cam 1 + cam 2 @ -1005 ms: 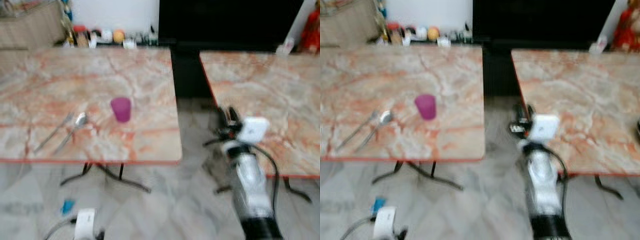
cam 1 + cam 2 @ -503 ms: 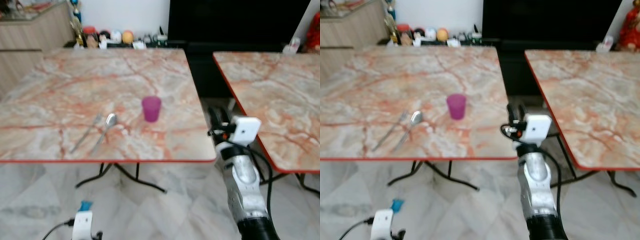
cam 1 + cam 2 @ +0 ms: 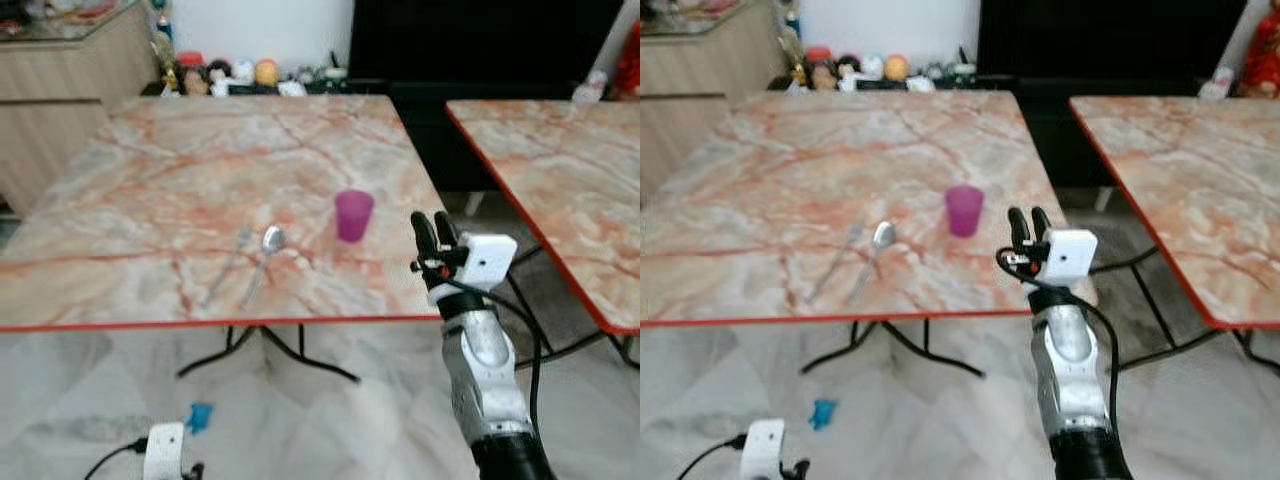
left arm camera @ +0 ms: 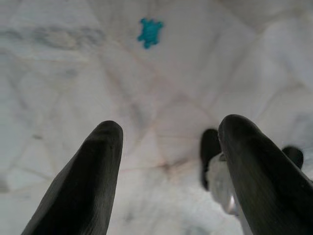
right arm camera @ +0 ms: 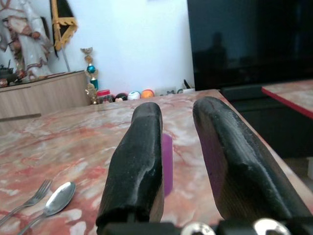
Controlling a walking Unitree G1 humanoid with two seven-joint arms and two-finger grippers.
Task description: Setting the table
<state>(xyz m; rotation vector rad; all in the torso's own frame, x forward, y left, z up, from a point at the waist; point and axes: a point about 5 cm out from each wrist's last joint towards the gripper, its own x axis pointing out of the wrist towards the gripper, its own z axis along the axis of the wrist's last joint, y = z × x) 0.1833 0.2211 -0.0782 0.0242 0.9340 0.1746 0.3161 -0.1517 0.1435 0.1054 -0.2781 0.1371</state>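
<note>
A purple cup (image 3: 353,215) stands upright on the left marble table (image 3: 200,150), near its front right part. A spoon (image 3: 262,262) and a fork (image 3: 228,265) lie side by side to the cup's left. My right gripper (image 3: 430,225) is raised at the table's front right corner, just right of the cup and short of it. Its fingers are a little apart and hold nothing. Through that gap the right wrist view shows the cup (image 5: 167,161), with spoon (image 5: 54,198) and fork (image 5: 29,198) nearer, off to the left. My left gripper (image 4: 168,132) hangs open over the floor.
A second marble table (image 3: 560,170) stands to the right, with a gap of floor between the two. A wooden sideboard (image 3: 60,90) and a shelf of small figures (image 3: 240,72) lie behind the left table. A teal scrap (image 3: 200,415) lies on the tiled floor.
The camera has swung left and steadied, so the blur is gone. My right gripper now stands at the left table's front right corner, closer to the cup. Cup, spoon and fork lie as before.
</note>
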